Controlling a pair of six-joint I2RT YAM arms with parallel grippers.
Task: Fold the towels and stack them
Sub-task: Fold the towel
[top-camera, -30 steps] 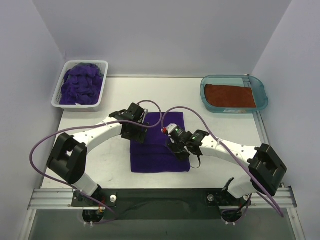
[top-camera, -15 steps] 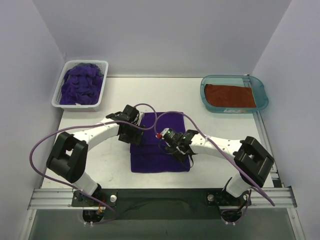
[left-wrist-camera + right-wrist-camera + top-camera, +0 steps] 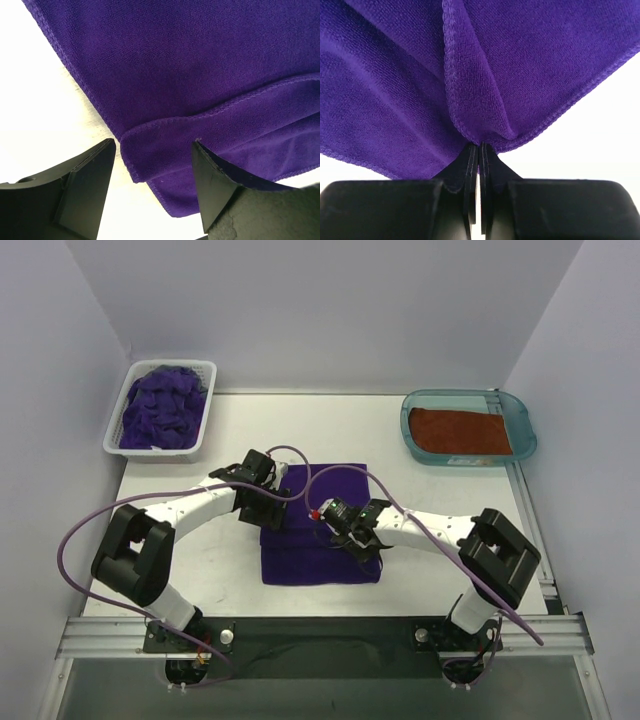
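A deep purple towel (image 3: 322, 545) lies partly folded on the middle of the table. My left gripper (image 3: 266, 508) is open over its left edge; in the left wrist view (image 3: 152, 170) the fingers straddle a folded hem of the towel (image 3: 190, 75) without touching it. My right gripper (image 3: 350, 536) is shut on a pinched edge of the same towel, seen in the right wrist view (image 3: 480, 146) with the cloth (image 3: 530, 65) bunched at the tips. A rust-orange towel (image 3: 460, 430) lies flat in the teal tray. More purple towels (image 3: 158, 405) are heaped in the basket.
The white slotted basket (image 3: 112, 436) stands at the back left. The translucent teal tray (image 3: 522, 416) stands at the back right. White walls close in the left, back and right sides. Purple cables loop over both arms.
My right gripper has come down and closed on the towel, holding its pinched edge. My left gripper has come down slightly over the towel's left edge.
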